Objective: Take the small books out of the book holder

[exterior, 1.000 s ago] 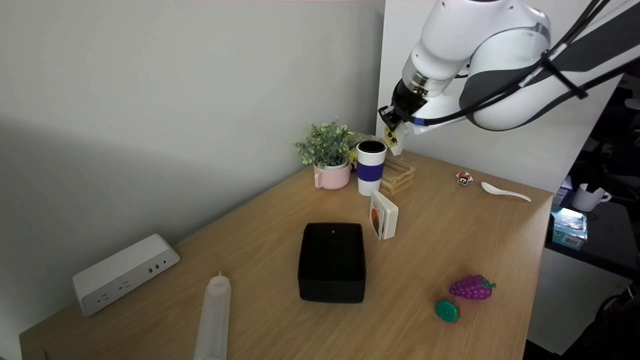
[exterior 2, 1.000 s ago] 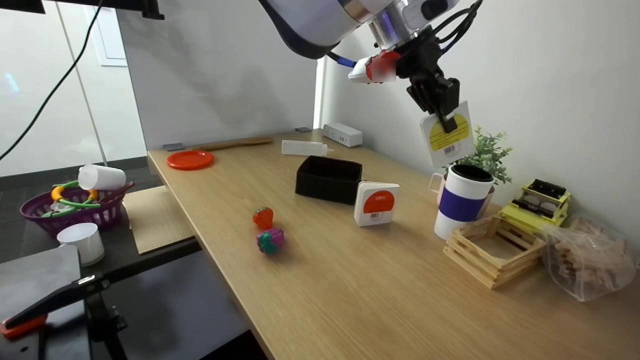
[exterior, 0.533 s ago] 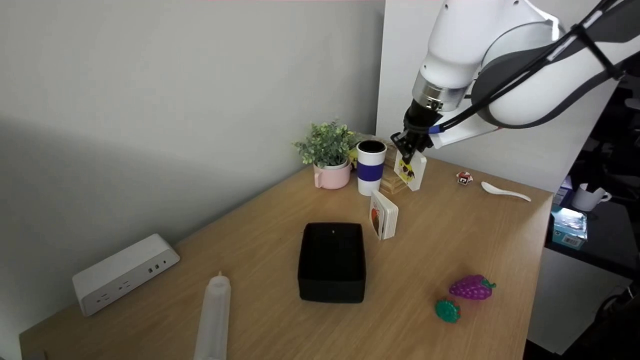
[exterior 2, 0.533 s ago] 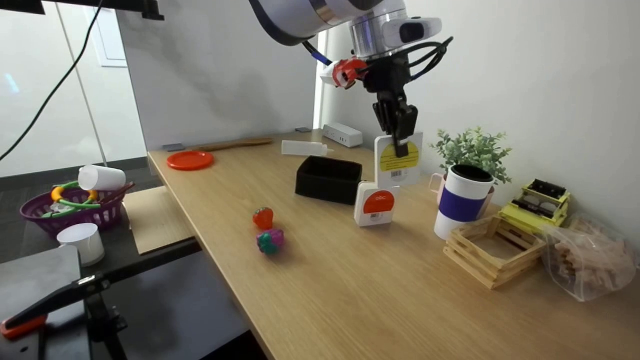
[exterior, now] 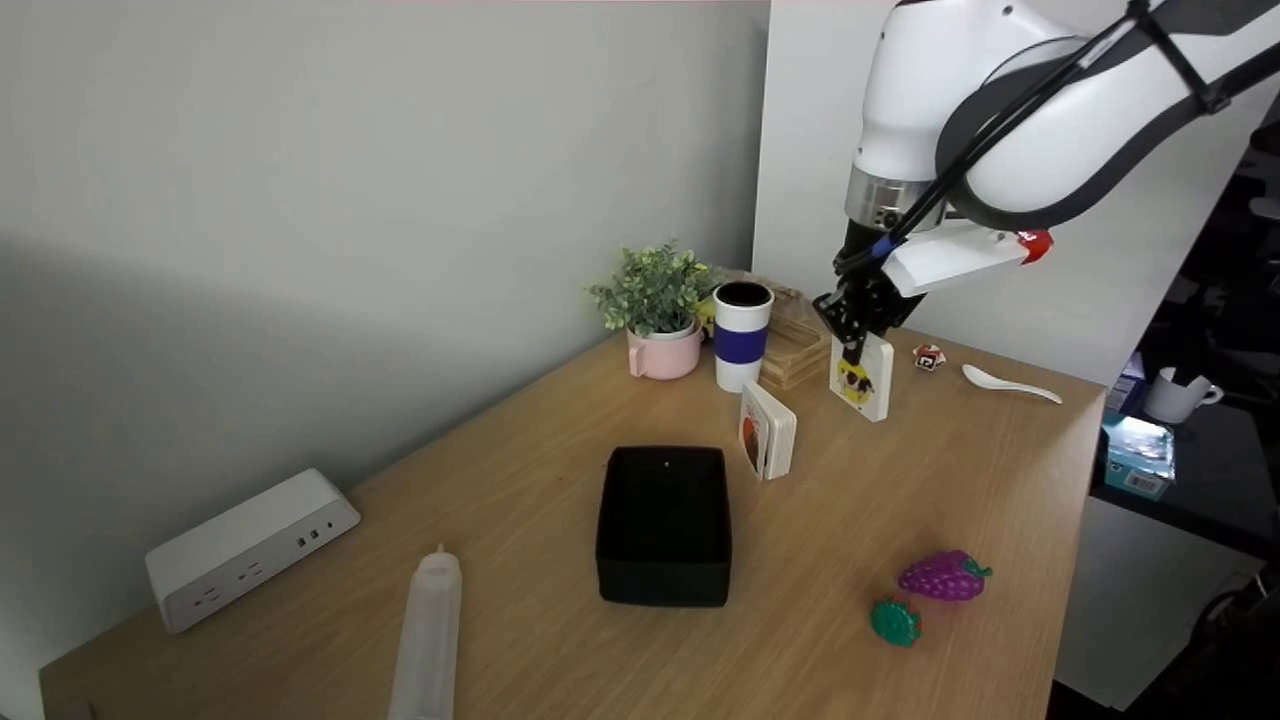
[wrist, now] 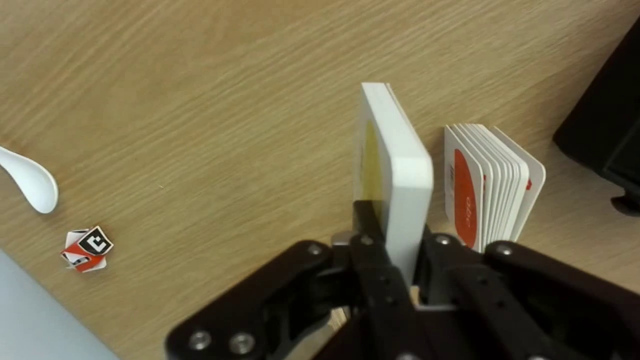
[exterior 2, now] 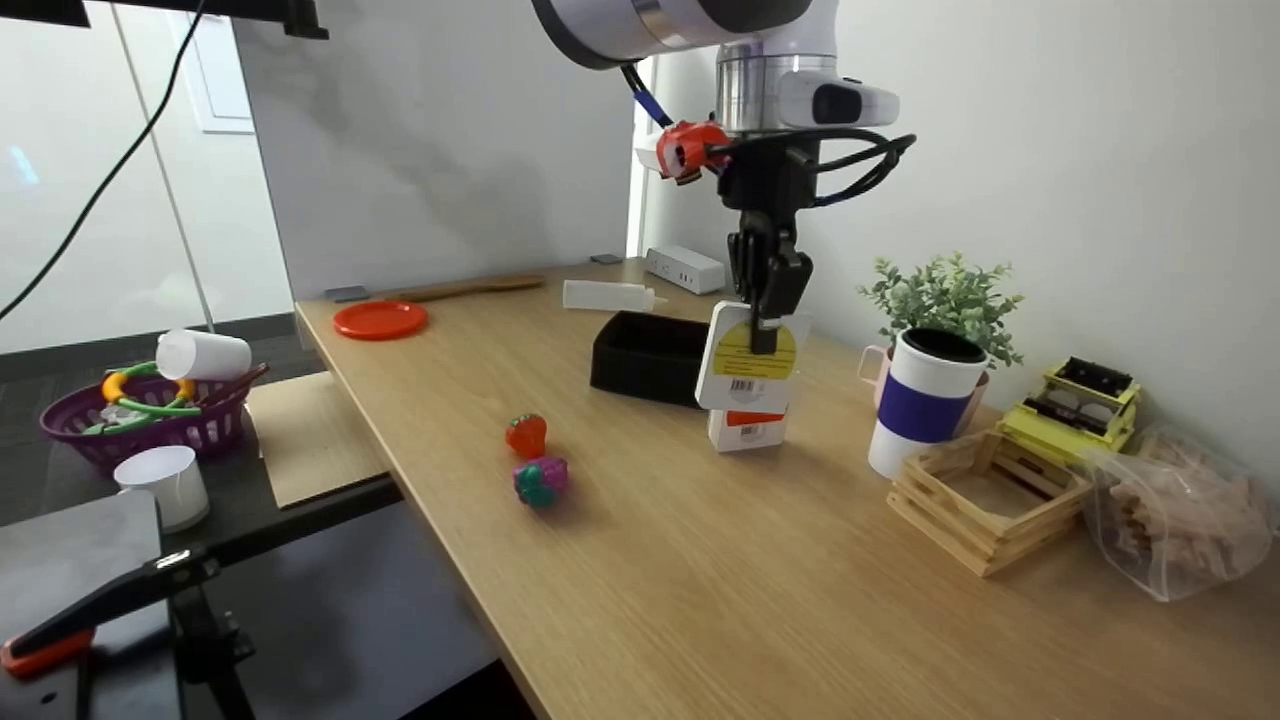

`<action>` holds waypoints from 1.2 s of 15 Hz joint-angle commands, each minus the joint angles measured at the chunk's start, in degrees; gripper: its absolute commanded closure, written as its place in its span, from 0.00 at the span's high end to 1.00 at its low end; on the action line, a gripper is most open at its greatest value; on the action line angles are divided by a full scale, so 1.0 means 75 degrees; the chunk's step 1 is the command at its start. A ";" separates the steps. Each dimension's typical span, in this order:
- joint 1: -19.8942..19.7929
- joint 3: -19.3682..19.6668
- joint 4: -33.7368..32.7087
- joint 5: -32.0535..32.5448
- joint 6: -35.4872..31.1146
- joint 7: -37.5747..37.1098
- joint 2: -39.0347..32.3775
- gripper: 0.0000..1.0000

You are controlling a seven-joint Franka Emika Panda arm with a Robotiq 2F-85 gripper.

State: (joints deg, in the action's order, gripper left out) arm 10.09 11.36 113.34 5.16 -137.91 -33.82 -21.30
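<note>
One gripper (wrist: 397,221), clamped on the yellow-labelled book (exterior: 872,382), roughly upright above the table (exterior: 850,490) | red-labelled book (exterior: 778,438) standing on the table nearby | black book holder (exterior: 663,582) beyond, apart from both | white outlet box (exterior: 245,555) well apart

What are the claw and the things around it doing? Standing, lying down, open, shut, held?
claw, shut on the yellow-circle book
yellow-circle book, held above the table
abc book, standing, one cover a bit open
black book holder, open-topped, no book visible inside
tall cup, standing
pink mug, standing, with a plant inside
squeeze bottle, lying down
white spoon, lying down
wooden crate, open on top
red plate, lying flat
</note>
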 commanded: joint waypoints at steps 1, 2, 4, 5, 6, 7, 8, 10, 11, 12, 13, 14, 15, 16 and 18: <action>-0.0496 -0.0531 -0.0192 -0.0368 0.0209 0.0690 -0.0040 0.04; -0.0614 -0.0682 -0.0316 -0.0445 -0.0113 0.1161 -0.0201 0.04; -0.0845 -0.0976 -0.0749 -0.0685 -0.0486 0.2121 -0.0654 0.04; -0.0999 -0.1147 -0.0988 -0.0873 -0.0592 0.2648 -0.0889 0.04; -0.1191 -0.1344 -0.1309 -0.1133 -0.0638 0.3204 -0.1211 0.04; -0.1339 -0.1496 -0.1607 -0.1341 -0.0562 0.3612 -0.1482 0.04; -0.1473 -0.1615 -0.1942 -0.1500 -0.0380 0.3947 -0.1775 0.04; -0.1611 -0.1719 -0.2462 -0.1590 -0.0105 0.4329 -0.2222 0.04; -0.1641 -0.1725 -0.2678 -0.1564 -0.0013 0.4414 -0.2417 0.04; -0.1642 -0.1707 -0.2850 -0.1508 0.0068 0.4430 -0.2556 0.04; -0.1648 -0.1687 -0.3035 -0.1464 0.0129 0.4452 -0.2709 0.04; -0.1644 -0.1679 -0.3186 -0.1445 0.0217 0.4462 -0.2814 0.04; -0.1637 -0.1666 -0.3331 -0.1425 0.0296 0.4472 -0.2912 0.04; -0.1619 -0.1665 -0.3449 -0.1414 0.0356 0.4469 -0.2975 0.04; -0.1608 -0.1662 -0.3678 -0.1396 0.0489 0.4478 -0.3107 0.04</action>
State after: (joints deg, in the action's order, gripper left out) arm -1.16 -0.25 89.85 -5.25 -137.36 -1.83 -42.64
